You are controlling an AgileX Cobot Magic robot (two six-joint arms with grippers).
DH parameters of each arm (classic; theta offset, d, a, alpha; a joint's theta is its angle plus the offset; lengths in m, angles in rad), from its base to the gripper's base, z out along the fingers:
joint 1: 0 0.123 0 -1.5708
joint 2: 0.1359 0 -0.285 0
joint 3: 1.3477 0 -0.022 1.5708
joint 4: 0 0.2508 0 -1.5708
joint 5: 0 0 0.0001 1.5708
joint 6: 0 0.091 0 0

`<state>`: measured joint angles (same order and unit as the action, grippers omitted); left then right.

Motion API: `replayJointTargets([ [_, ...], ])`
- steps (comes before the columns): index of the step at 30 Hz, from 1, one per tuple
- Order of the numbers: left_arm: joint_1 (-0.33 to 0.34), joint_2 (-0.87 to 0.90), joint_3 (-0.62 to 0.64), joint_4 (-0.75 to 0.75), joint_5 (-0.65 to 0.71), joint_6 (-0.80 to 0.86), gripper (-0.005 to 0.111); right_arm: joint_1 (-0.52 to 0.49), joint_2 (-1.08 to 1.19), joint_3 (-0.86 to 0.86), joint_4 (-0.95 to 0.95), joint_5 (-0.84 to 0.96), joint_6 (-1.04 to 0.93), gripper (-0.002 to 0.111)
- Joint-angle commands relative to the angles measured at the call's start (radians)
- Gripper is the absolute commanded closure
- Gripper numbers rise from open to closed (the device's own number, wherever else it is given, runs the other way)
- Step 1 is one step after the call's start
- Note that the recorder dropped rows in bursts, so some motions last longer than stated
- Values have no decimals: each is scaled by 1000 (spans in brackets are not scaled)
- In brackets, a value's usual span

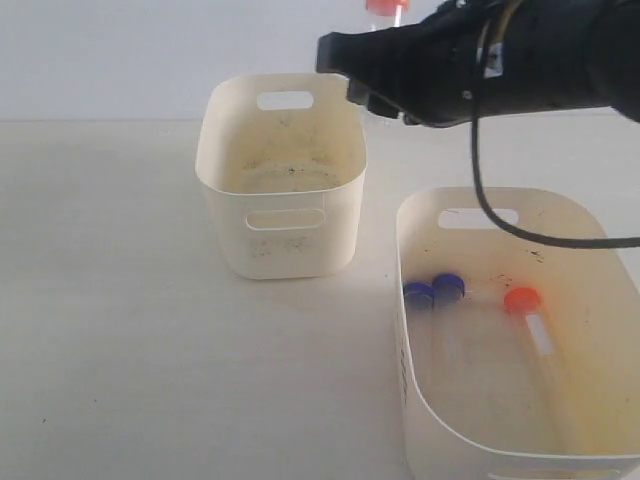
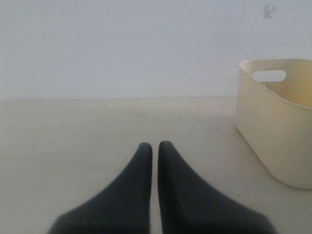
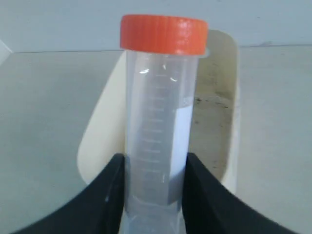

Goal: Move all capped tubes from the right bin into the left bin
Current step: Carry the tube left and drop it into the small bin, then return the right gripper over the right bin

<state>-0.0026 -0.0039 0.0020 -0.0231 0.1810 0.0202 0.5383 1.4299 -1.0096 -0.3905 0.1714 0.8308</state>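
My right gripper (image 3: 155, 163) is shut on a capped tube (image 3: 163, 112) with an orange-red cap (image 3: 164, 33). In the exterior view it holds that tube (image 1: 386, 8) high, just right of the left bin (image 1: 285, 180), the taller cream tub. The right bin (image 1: 600, 300), wide and shallow, holds two blue-capped tubes (image 1: 418, 293) (image 1: 448, 285) side by side and one orange-red-capped tube (image 1: 521, 299). My left gripper (image 2: 155, 145) is shut on nothing, well above the table. It does not show in the exterior view. The left bin's wall (image 2: 273, 122) stands beside it.
Behind the held tube, the right wrist view shows the left bin's speckled inside (image 3: 219, 112). The right arm's black body (image 1: 500, 55) and its cable (image 1: 490, 200) hang over the right bin's far end. Bare pale tabletop (image 1: 120, 300) lies left of both bins.
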Motion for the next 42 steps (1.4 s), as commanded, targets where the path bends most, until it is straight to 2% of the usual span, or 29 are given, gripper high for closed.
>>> replayJointTargets([
  [1,-7,4,-2,-3,-7,-4,103,51,142,-120,-3,-49,-3,108],
  [7,-7,4,-2,-3,-7,-4,103,51,322,-279,-3,11,0,108],
  [9,-7,4,-2,-3,-7,-4,103,51,356,-289,-3,18,0,98],
  [12,-7,4,-2,-3,-7,-4,103,51,378,-289,-1,13,8,63],
  [13,-7,4,-2,-3,-7,-4,103,51,383,-289,-1,13,8,56],
  [18,-7,4,-2,-3,-7,-4,103,51,383,-289,-1,22,8,53],
  [25,-7,4,-2,-3,-7,-4,103,49,319,-289,-20,90,-15,56],
  [28,-7,4,-2,-3,-7,-4,103,49,261,-289,-54,218,-30,76],
  [31,-7,4,-2,-3,-7,-4,103,49,202,-289,-92,385,-58,103],
  [32,-7,4,-2,-3,-7,-4,103,49,182,-289,-90,461,-81,108],
  [35,-7,4,-2,-3,-7,-4,103,49,142,-282,-59,592,-114,108],
  [42,-7,4,-2,-3,-7,-4,103,49,22,-142,34,623,-176,108],
])
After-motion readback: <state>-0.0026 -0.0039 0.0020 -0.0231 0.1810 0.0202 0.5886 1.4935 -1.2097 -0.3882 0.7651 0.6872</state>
